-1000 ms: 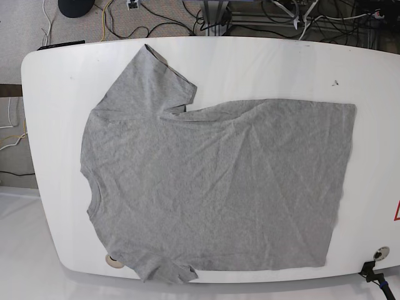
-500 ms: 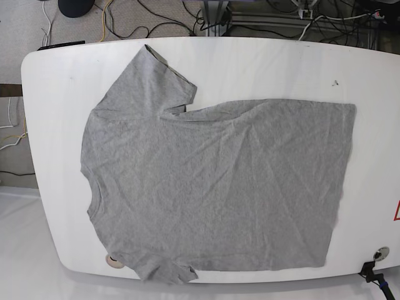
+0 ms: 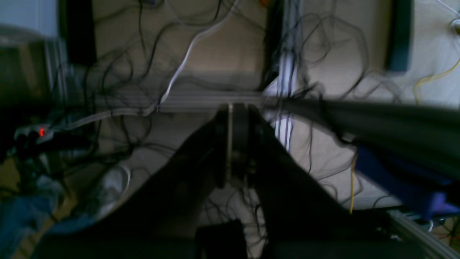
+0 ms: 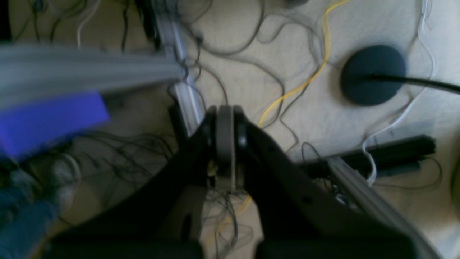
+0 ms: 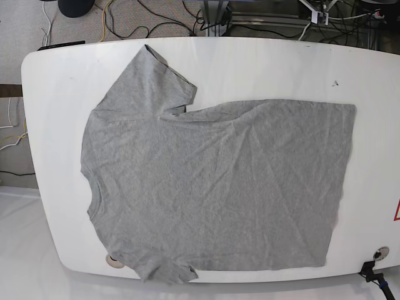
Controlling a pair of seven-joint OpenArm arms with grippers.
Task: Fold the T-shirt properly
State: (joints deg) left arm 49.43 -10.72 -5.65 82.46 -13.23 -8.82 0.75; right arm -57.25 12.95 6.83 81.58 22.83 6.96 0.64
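Base view shows the T-shirt (image 5: 212, 187) spread flat and unfolded on the white table (image 5: 262, 62), collar toward the view's left edge and hem toward its right, lying exactly as it did a second ago with neither arm over the table, so I judge no fold has begun. Left wrist view, blurred, has the left gripper (image 3: 237, 144) with jaws pressed together on nothing, above floor cables (image 3: 118, 72). Right wrist view shows the right gripper (image 4: 225, 144) likewise closed and empty over the cabled floor.

Matt, wrinkled heather-grey cloth T-shirt (image 5: 212, 181), smooth glossy white table (image 5: 262, 65)
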